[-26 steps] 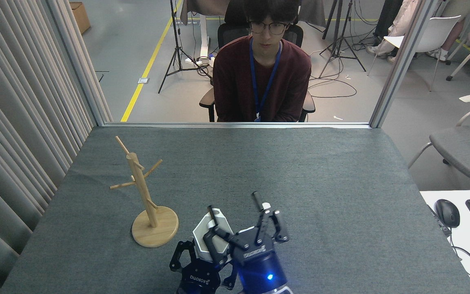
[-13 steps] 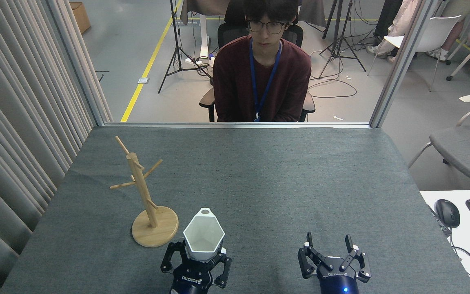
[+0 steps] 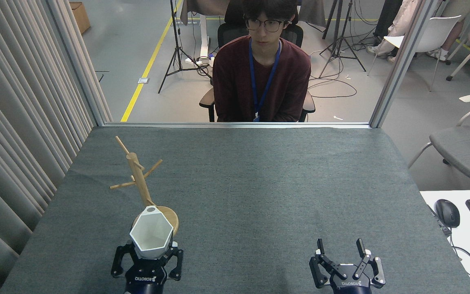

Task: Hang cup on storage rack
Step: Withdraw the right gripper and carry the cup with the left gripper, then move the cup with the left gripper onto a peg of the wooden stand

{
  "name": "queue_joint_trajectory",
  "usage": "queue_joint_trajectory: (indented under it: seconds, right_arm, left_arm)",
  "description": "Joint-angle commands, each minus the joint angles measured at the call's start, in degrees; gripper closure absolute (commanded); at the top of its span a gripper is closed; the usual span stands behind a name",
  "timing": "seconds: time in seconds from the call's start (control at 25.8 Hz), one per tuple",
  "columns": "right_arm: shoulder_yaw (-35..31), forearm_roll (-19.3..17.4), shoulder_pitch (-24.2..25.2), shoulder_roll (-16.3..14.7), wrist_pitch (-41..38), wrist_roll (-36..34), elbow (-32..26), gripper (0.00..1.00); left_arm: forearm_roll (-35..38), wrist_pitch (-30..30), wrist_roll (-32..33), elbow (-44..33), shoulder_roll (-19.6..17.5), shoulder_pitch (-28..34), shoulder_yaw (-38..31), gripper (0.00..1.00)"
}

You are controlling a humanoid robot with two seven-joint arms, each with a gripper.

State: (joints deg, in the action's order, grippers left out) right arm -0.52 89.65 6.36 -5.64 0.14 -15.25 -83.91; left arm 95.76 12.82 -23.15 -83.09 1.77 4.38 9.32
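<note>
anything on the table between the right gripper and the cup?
Nothing. In the head view only bare grey table cloth separates the open, empty right gripper from the cup, held in the left gripper.

The grey felt table (image 3: 280,183) bears the storage rack (image 3: 143,185) (left side).

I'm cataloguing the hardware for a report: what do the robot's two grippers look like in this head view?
Both match. The left gripper and right gripper are black, each with two jointed linkage fingers on a black body marked ROBOTIQ in white letters. The right gripper's fingers carry pale patches near the tips. Glossy dark blue wrist housings sit below each body. No loose cables are visible on the grippers.
</note>
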Motion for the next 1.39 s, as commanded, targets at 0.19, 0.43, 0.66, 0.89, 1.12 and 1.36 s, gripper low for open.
queue_joint_trajectory:
  seconds: [0.19, 0.43, 0.66, 0.89, 1.12, 1.36]
  right_arm:
    - [0.0, 0.0, -0.3, -0.1, -0.3, -0.5, 0.2, 0.02]
    - [0.0, 0.1, -0.3, 0.0, -0.3, -0.5, 0.1, 0.02]
    - [0.0, 0.1, -0.5, -0.1, -0.2, -0.5, 0.2, 0.02]
    - [-0.1, 0.1, -0.7, 0.2, -0.2, -0.5, 0.1, 0.02]
    - [-0.1, 0.1, -1.2, 0.2, -0.1, -0.5, 0.1, 0.02]
    - [-0.1, 0.0, -1.4, 0.2, -0.1, -0.4, 0.1, 0.02]
  left_arm:
    - [0.3, 2.9, 0.2, 4.2, 0.3, -4.6, -9.7, 0.6]
    - [0.4, 6.2, 0.5, 10.0, 0.6, -10.4, -15.5, 0.6]
    - [0.3, 6.6, 0.5, 11.4, 0.5, -11.9, -17.6, 0.61]
    - [1.4, 7.0, 0.3, 9.8, 0.6, -12.6, -17.5, 0.63]
    - [7.4, 7.2, -0.1, 8.9, 2.0, -12.6, -17.3, 0.64]
    - [13.2, 7.3, -0.3, 9.5, 4.1, -12.6, -17.3, 0.64]
